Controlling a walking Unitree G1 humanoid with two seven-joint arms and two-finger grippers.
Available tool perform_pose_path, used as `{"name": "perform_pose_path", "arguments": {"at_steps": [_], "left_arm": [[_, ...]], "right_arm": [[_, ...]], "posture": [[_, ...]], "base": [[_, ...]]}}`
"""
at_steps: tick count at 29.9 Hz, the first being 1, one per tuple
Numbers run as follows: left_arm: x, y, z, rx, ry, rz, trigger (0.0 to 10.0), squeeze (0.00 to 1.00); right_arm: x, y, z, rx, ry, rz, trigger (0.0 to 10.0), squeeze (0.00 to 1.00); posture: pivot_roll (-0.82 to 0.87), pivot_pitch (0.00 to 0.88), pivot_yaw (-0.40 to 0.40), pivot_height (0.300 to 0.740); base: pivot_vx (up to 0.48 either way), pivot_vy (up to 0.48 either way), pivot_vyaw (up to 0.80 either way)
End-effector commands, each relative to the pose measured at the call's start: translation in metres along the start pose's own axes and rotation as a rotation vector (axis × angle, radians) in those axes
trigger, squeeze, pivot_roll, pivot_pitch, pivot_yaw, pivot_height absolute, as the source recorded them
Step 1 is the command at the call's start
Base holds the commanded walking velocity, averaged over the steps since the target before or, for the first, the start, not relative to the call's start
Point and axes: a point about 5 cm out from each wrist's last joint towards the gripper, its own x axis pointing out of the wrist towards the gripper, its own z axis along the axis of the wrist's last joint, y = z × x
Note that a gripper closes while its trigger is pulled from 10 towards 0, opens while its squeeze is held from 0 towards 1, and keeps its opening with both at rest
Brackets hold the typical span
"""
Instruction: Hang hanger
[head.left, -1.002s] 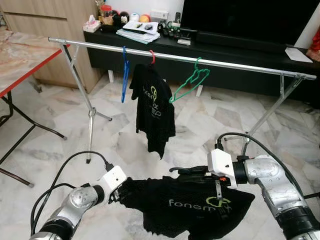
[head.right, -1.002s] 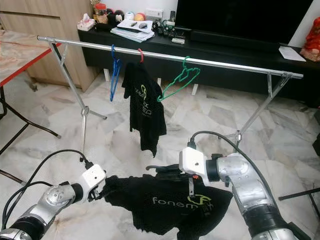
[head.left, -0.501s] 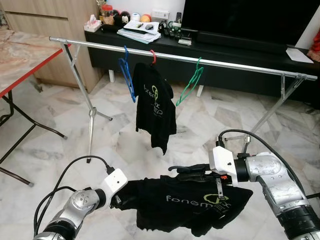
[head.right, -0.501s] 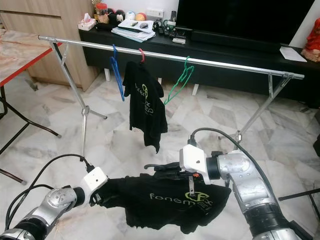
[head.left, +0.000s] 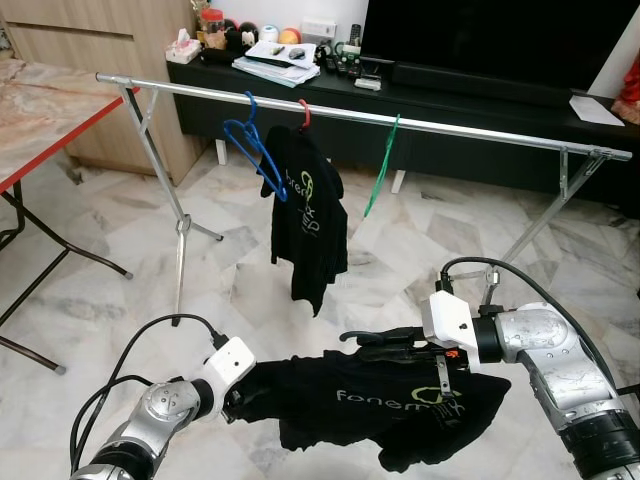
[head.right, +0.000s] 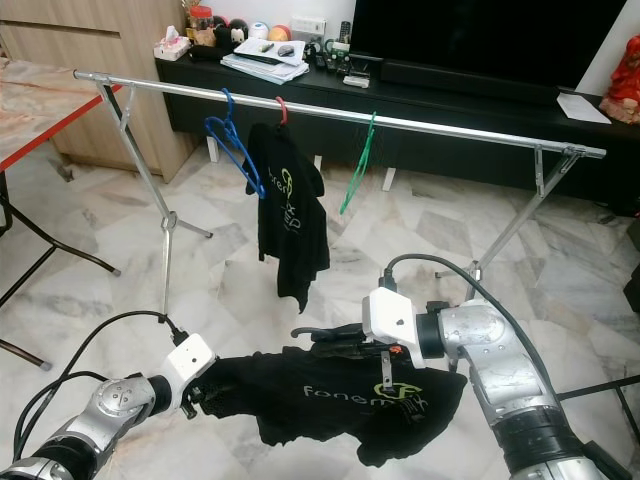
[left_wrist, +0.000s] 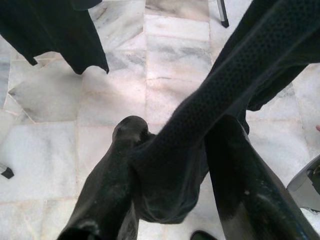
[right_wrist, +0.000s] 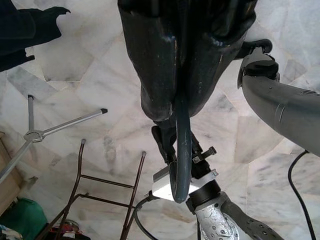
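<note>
Nearest, the left gripper (head.left: 237, 391) pinches one end of a black shirt (head.left: 385, 410), its fingers (left_wrist: 112, 185) clamped on the cloth. The right gripper (head.left: 352, 340) grips the dark hanger (right_wrist: 181, 150) carrying that shirt, low over the floor. Beyond stands the rail (head.left: 400, 122), with a blue hanger (head.left: 255, 150), a hung shirt (head.left: 310, 215) and a green hanger (head.left: 381, 167).

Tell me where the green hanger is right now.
The green hanger hangs on the silver rail, right of the hung black shirt on its red hanger, in front of the TV console.
</note>
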Motion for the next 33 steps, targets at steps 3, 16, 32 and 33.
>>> {"name": "perform_pose_path", "arguments": {"at_steps": [3, 16, 32, 33], "left_arm": [[0.0, 0.0, -0.001, -0.011, 0.002, -0.002, 0.0, 0.0], [-0.001, -0.006, -0.006, 0.037, 0.038, -0.049, 0.0, 0.0], [-0.01, 0.009, -0.018, 0.021, 0.095, 0.086, 0.0, 0.0], [-0.012, 0.012, -0.019, 0.012, 0.1, 0.12, 0.0, 0.0]], "right_arm": [[-0.004, -0.001, 0.002, -0.018, 0.0, -0.014, 10.0, 0.0], [-0.001, 0.0, -0.002, -0.017, 0.02, -0.017, 10.0, 0.0], [-0.017, 0.005, -0.036, -0.021, 0.31, -0.009, 10.0, 0.0], [-0.021, 0.006, -0.043, -0.018, 0.363, -0.017, 10.0, 0.0]], "posture": [[-0.06, 0.078, -0.081, 0.74], [-0.05, 0.066, -0.079, 0.74], [-0.05, 0.067, -0.076, 0.74], [-0.05, 0.071, -0.076, 0.74]], "base": [[0.0, 0.0, 0.0], [0.0, 0.0, 0.0], [0.0, 0.0, 0.0], [0.0, 0.0, 0.0]]}}
